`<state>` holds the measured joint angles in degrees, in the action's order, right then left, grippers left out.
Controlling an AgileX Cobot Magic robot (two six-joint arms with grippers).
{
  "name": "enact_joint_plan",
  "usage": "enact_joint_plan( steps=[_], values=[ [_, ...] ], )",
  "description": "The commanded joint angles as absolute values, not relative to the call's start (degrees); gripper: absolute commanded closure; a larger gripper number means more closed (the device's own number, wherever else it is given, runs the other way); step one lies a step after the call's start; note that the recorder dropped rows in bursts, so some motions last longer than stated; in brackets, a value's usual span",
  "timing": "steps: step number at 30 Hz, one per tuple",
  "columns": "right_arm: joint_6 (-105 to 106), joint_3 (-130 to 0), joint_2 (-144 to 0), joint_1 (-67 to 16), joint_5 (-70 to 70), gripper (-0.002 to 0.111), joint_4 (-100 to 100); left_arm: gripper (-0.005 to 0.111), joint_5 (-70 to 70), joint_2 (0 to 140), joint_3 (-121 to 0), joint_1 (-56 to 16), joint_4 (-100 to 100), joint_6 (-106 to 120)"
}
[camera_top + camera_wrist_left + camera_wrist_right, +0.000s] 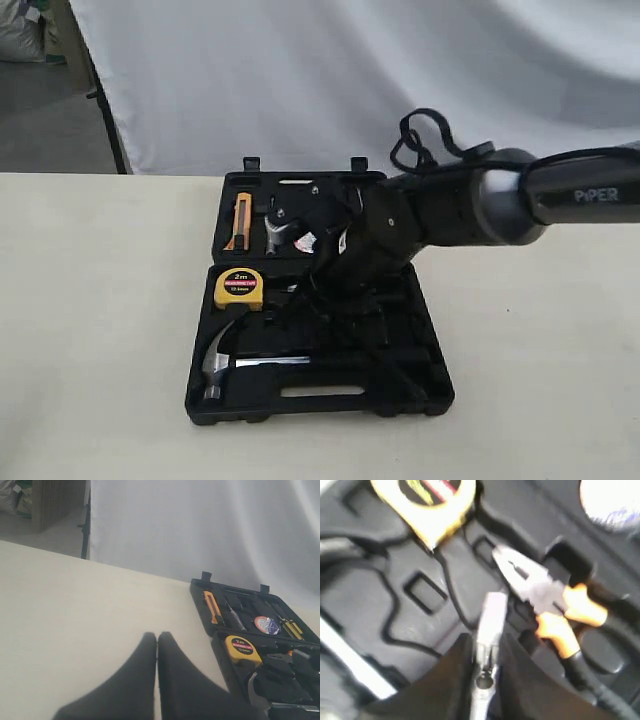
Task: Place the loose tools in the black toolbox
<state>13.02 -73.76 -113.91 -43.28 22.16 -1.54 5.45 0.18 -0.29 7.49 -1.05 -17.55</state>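
Observation:
The black toolbox [420,385] lies open on the table. The claw hammer [228,360] rests in its near half, head to the left. The small tape roll [266,625] sits in the far half. My right arm reaches over the middle of the case. In the right wrist view the right gripper [488,641] is shut on the silver head of the adjustable wrench [490,617], just above the moulded recesses [420,555]; the wrench's handle is hidden. Left of the case, my left gripper [157,641] hangs over bare table with its fingers [142,655] pressed together and nothing in them.
A yellow tape measure [238,287] sits in the near half beside the hammer head. Orange-handled pliers [547,597] lie in a recess close to the wrench tip. An orange utility knife [241,222] is in the far half. A white backdrop hangs behind the table.

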Motion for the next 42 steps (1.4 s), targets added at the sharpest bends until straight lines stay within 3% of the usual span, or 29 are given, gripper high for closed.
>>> enact_joint_plan(
  steps=[1,15,33,35,40,42],
  values=[
    [13.48,-73.91,-108.43,-43.57,21.24,0.108,0.53,0.106,5.03,0.0,-0.44,8.94,-1.3,-17.82],
    [36.26,-73.91,-114.9,-49.1,17.27,0.108,1.9,0.106,5.03,0.0,-0.44,8.94,-1.3,-17.82],
    [33.91,-73.91,-117.03,-50.39,19.48,0.108,6.38,0.106,5.03,0.0,-0.44,8.94,-1.3,-17.82],
    [32.4,-73.91,-117.03,-50.39,18.67,0.099,6.38,0.106,5.03,0.0,-0.44,8.94,-1.3,-17.82],
    [30.83,-73.91,-116.63,-50.39,18.46,0.055,6.1,0.106,5.03,0.0,-0.44,8.94,-1.3,-17.82],
    [30.83,-73.91,-115.44,-50.39,18.91,0.044,5.29,0.106,5.03,0.0,-0.44,8.94,-1.3,-17.82]
  ],
)
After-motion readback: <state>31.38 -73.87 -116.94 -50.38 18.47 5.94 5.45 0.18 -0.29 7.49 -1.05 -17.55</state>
